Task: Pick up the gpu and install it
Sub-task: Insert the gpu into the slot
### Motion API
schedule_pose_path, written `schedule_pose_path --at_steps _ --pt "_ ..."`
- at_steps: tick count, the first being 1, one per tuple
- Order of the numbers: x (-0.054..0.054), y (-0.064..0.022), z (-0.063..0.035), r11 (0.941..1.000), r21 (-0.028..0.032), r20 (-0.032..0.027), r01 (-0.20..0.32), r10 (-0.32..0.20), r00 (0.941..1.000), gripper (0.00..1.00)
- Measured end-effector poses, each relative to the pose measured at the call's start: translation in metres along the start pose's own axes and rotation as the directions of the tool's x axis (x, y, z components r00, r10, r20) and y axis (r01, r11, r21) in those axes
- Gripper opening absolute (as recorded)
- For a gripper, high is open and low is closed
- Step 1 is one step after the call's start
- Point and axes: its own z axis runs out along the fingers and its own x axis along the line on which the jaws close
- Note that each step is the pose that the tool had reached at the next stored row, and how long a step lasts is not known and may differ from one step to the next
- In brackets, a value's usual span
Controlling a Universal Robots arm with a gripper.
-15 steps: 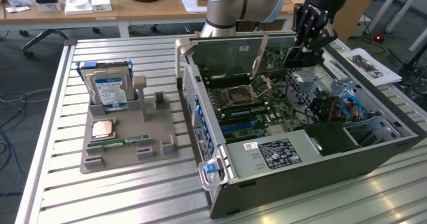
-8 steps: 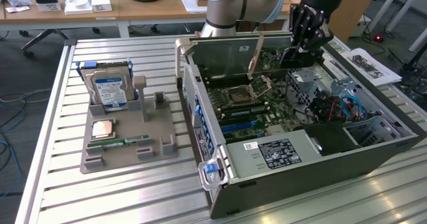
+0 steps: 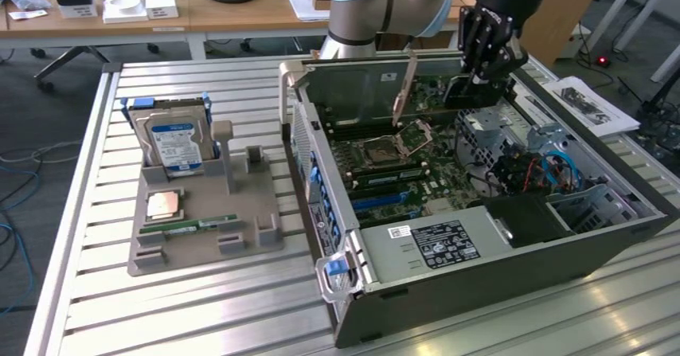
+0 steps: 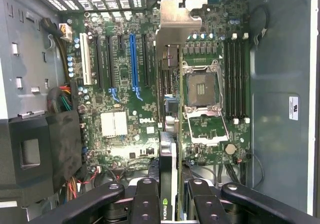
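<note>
Jaws of the black gripper (image 4: pixel 169 196) pinch the thin dark gpu (image 4: pixel 168 154) edge-on, silver end bracket (image 4: pixel 180 19) toward the case rear, probably so its connector edge faces the slots. Card hangs unseated over the green motherboard (image 4: pixel 120 129), apart from the long blue slot (image 4: pixel 132 64). Open grey tower case (image 3: pixel 478 276) lies on the slatted metal bench (image 3: pixel 212 308); grey holder (image 3: pixel 202 240) props a silver hard drive (image 3: pixel 175 141).

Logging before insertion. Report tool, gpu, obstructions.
Status: tool holding gpu. Card edge-on above motherboard, not seated in any slot. Nothing seen blocking the blue slot.
</note>
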Motion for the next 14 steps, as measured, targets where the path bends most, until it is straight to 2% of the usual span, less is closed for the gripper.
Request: schedule_pose_path --at_steps 14 --pt "0.0002 0.0013 0.0041 1.0000 0.0000 0.0000 0.000 0.000 1.0000 0.27"
